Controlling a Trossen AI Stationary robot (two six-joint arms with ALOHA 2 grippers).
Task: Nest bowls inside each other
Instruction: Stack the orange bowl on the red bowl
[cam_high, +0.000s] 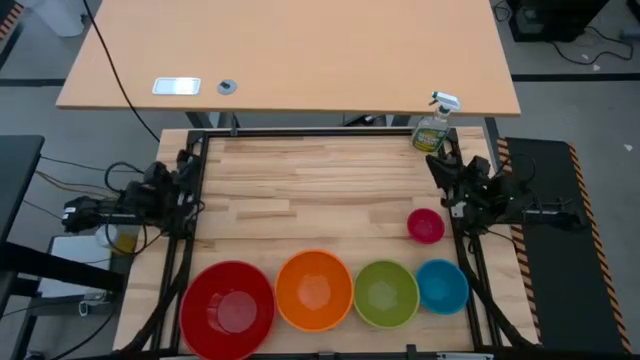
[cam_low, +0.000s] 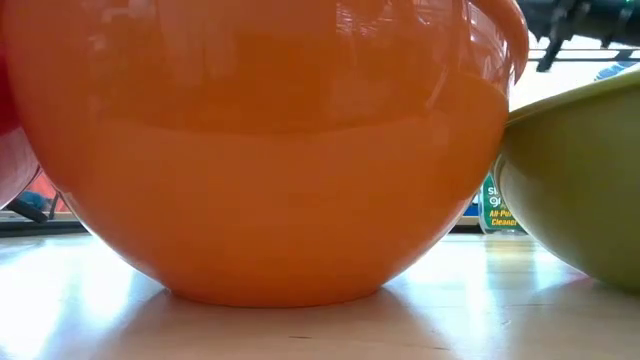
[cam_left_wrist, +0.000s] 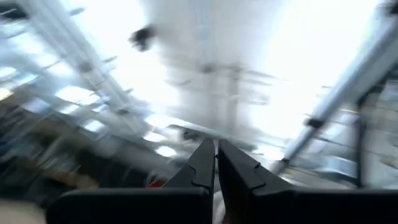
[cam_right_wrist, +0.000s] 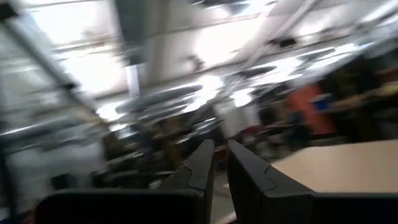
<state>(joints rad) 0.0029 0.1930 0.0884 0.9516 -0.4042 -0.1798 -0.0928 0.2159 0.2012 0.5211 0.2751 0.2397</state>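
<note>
Four bowls stand upright on their bases in a row along the table's near edge: red (cam_high: 228, 308), orange (cam_high: 314, 290), green (cam_high: 386, 293) and blue (cam_high: 441, 285). The small pink bowl (cam_high: 425, 225) stands alone behind the blue one. In the low view the orange bowl (cam_low: 270, 150) fills the picture, with the green bowl (cam_low: 580, 170) beside it. My left gripper (cam_left_wrist: 216, 155) is at the table's left edge, shut, tipped upward at the ceiling. My right gripper (cam_right_wrist: 219, 155) is at the right edge, near the pink bowl, also tipped up, with only a narrow slit between its fingers and nothing in it.
A green spray bottle (cam_high: 432, 128) stands at the table's far right corner. A tan desk (cam_high: 290, 55) lies beyond the far edge. The wooden tabletop (cam_high: 310, 185) between the arms and behind the row of bowls is bare.
</note>
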